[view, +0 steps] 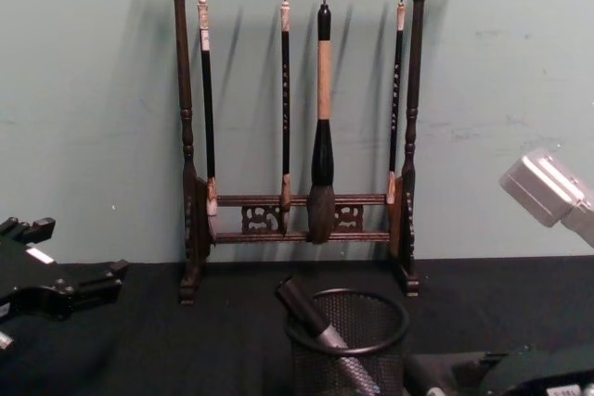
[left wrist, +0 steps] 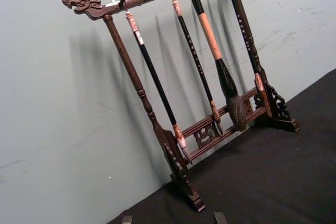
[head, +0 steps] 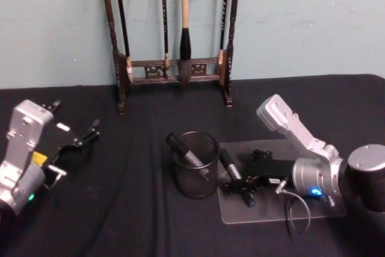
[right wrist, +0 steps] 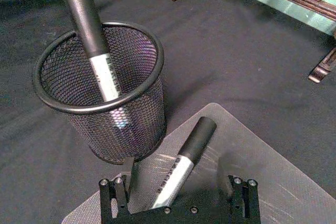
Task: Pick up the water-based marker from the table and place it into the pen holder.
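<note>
My right tool (right wrist: 177, 188) is low over the marker (right wrist: 185, 158), its jaws apart, one on each side of the barrel and neither pressing on it. So I judge this to be the grasp step: straddled, not yet clamped.

The marker lies flat on a clear mat (right wrist: 257, 145) on the dark tabletop (right wrist: 236, 51). In the head view its black cap points to about 11 o'clock. The pen holder (right wrist: 131, 129) stands upright just beside the mat, at about 9 o'clock from my tool. Another marker (right wrist: 92, 32) already leans in it, cap up, against the rim's far-left side.

Next I should close squarely across the barrel and lift straight up until the marker clears the rim. Then I carry it toward 9 o'clock and tip it upright over the open part of the cup. I think the free space is on the side away from the leaning marker, so that is where I should drop it.

My left tool (head: 72, 148) is parked well off at 9 o'clock near the tabletop's edge, jaws apart and empty. The wooden brush rack (view: 306, 118) stands at 12 o'clock behind the holder, out of my path.
</note>
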### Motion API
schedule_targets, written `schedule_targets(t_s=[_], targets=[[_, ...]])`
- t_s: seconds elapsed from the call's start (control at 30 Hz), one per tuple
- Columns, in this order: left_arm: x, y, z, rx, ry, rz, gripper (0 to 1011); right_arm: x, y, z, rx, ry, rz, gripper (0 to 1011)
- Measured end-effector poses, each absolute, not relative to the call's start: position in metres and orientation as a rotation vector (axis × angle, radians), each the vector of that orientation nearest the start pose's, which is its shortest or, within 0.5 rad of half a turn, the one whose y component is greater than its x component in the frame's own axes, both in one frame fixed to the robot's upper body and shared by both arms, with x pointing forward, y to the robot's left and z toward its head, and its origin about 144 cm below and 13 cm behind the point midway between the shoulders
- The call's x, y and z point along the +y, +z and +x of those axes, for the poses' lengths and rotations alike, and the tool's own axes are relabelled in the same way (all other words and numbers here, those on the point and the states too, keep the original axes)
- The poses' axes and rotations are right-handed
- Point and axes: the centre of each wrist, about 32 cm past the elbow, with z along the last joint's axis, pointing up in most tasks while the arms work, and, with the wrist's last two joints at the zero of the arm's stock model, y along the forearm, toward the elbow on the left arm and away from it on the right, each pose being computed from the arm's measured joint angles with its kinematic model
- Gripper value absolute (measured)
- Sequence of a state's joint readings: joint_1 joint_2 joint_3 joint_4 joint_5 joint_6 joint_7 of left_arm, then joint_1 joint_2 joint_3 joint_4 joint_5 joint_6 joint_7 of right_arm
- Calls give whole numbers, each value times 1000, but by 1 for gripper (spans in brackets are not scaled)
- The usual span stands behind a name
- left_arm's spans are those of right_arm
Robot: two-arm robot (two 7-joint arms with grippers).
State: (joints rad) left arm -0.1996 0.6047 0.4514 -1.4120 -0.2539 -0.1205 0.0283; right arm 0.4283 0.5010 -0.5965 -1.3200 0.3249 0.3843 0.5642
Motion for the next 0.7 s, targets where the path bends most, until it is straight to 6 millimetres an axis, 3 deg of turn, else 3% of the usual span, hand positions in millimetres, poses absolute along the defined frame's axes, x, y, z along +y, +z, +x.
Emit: schedule_targets(t_s=[0.7], targets=[[310, 1140, 489, -285, 1248, 305, 1001, -254, 1165, 542, 175, -661, -575, 1002]])
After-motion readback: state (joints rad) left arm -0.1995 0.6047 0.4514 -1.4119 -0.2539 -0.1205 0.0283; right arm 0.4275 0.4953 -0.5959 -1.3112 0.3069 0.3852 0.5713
